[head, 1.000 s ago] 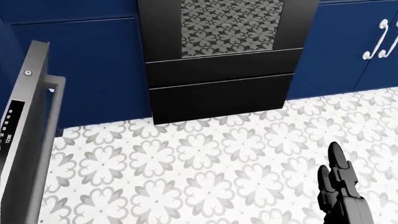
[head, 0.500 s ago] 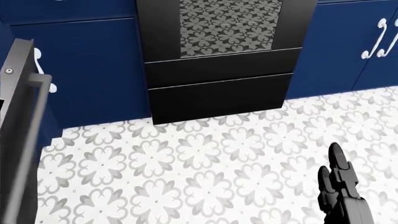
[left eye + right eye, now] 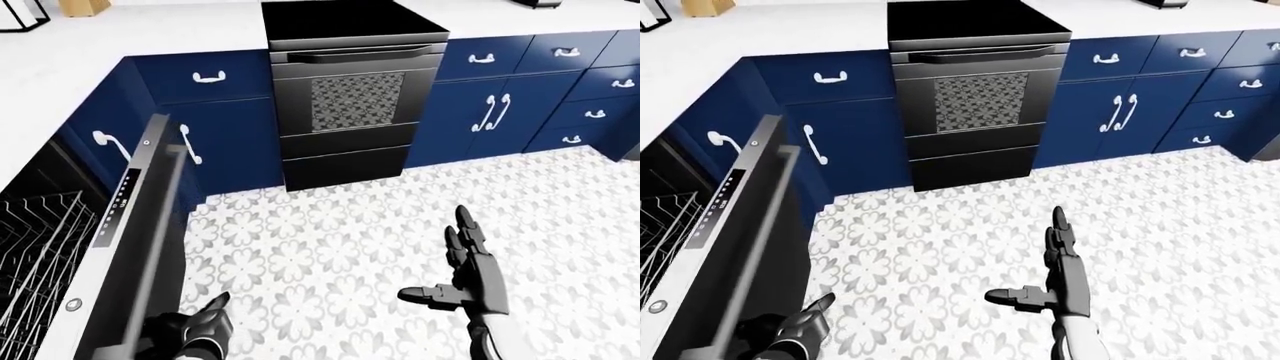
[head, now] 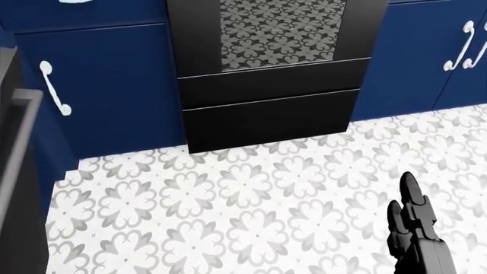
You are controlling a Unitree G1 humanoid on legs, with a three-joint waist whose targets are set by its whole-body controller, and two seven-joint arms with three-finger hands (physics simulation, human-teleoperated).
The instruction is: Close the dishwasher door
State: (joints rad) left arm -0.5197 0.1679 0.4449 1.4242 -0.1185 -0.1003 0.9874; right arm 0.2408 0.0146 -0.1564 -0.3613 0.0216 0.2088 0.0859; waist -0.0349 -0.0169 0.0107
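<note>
At the far left of the left-eye view you have the open dishwasher cavity, with its wire rack (image 3: 40, 247) showing inside. Just right of it stands the dishwasher door (image 3: 135, 247), partly raised and tilted: its long axis runs from the bottom left of the view up toward the top, and its control-panel edge with small markings faces up toward you. The bar handle (image 3: 178, 161) sits on the outer face, which looks toward the patterned floor (image 3: 330, 255) on the right. In the head view only a thin strip of the door shows at the left edge.

Your left hand (image 3: 190, 336) is at the bottom of the left-eye view, pressed against the outer face of the door near its lower part, fingers spread rather than wrapped round anything; whether the palm is in full contact you cannot tell.

Further right, the black oven (image 3: 350, 97) stands among navy cabinets (image 3: 225, 127) under a white counter (image 3: 140, 34).

Your right hand (image 3: 470, 270) hangs over the floor, well apart from the door, fingers straight and thumb out to the side, holding nothing.
</note>
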